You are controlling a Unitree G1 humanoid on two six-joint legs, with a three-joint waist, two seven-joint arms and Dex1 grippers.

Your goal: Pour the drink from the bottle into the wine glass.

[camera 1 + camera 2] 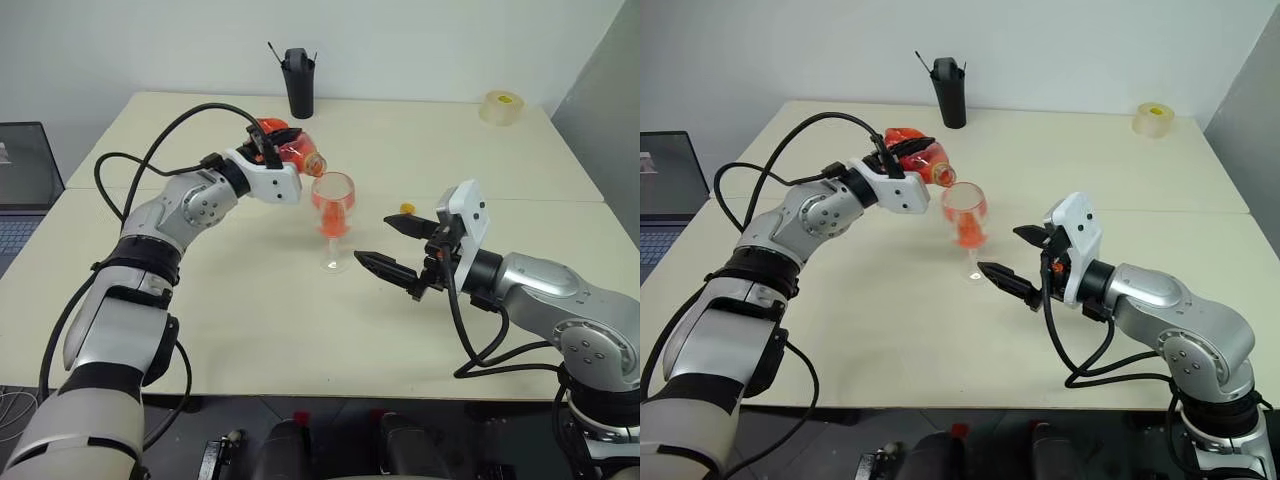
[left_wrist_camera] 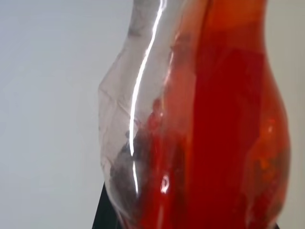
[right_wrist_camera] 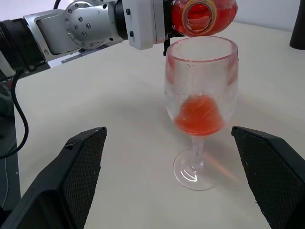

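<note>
My left gripper (image 1: 267,143) is shut on the clear bottle (image 1: 288,149), holding it tipped nearly level with its open mouth over the rim of the wine glass (image 1: 333,203). The red-orange drink (image 2: 224,143) lies along the bottle's side, and some of it sits at the bottom of the glass bowl (image 3: 200,117). The glass stands upright on the table. My right gripper (image 1: 375,240) hangs open just right of the glass, its fingertips pointing at it but stopping short of it. The small yellow cap (image 1: 406,208) lies on the table behind that gripper.
A black pen holder (image 1: 299,81) stands at the table's far edge and a tape roll (image 1: 500,106) lies at the far right corner. A laptop (image 1: 22,180) sits off the table's left side. Black cables arc over my left arm.
</note>
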